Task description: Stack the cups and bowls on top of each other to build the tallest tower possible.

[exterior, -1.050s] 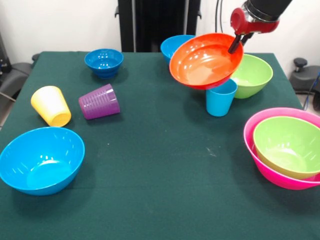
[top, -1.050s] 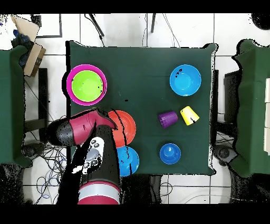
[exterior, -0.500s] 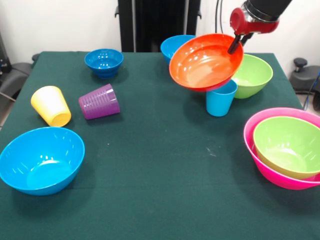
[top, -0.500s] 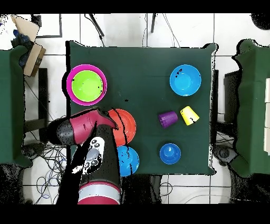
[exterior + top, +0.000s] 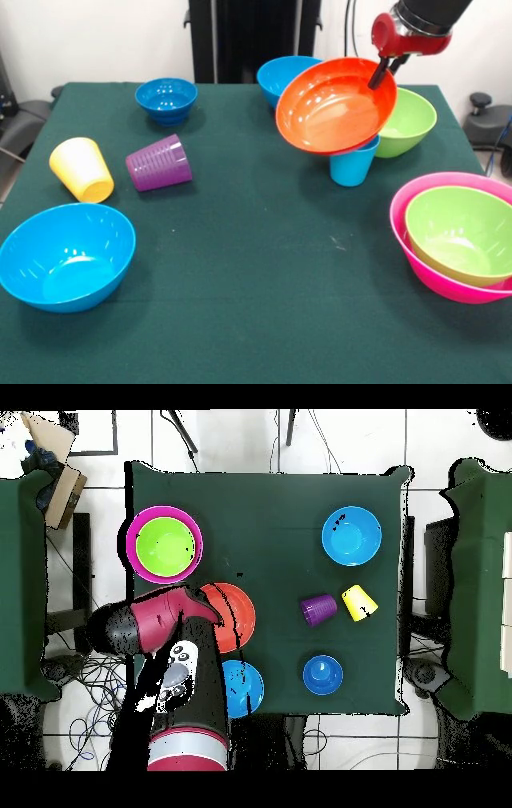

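My gripper (image 5: 382,70) is clamped on the upper rim of the orange bowl (image 5: 336,106), holding it tilted in the air so that it covers the top of the upright light blue cup (image 5: 352,166) and part of the lime green bowl (image 5: 408,120) behind that cup; whether the bowl touches the cup's rim I cannot tell. From overhead my arm (image 5: 185,694) hides that cup and that green bowl altogether and cuts off one side of the light blue bowl (image 5: 244,687). Away from the cup, the purple cup (image 5: 159,162) and yellow cup (image 5: 82,169) lie on their sides, and a second lime green bowl (image 5: 462,232) sits nested in the pink bowl (image 5: 424,268).
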Robot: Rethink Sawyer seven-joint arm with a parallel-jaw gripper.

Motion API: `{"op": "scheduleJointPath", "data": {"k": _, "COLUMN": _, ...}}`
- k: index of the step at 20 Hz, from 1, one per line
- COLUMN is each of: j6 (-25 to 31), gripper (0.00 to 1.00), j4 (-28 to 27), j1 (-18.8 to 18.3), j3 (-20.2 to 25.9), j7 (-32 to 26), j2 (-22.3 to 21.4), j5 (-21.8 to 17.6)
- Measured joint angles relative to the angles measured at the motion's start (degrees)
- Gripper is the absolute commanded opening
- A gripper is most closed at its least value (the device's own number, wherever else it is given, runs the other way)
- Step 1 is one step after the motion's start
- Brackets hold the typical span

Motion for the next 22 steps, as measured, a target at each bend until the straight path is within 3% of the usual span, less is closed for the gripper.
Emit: {"op": "scheduleJointPath", "data": {"k": 22, "j6": 0.00, "gripper": 0.00, "j4": -1.31, "j1": 0.08, "j3": -0.56, "j7": 0.00, "j2": 0.94, "j5": 0.47}}
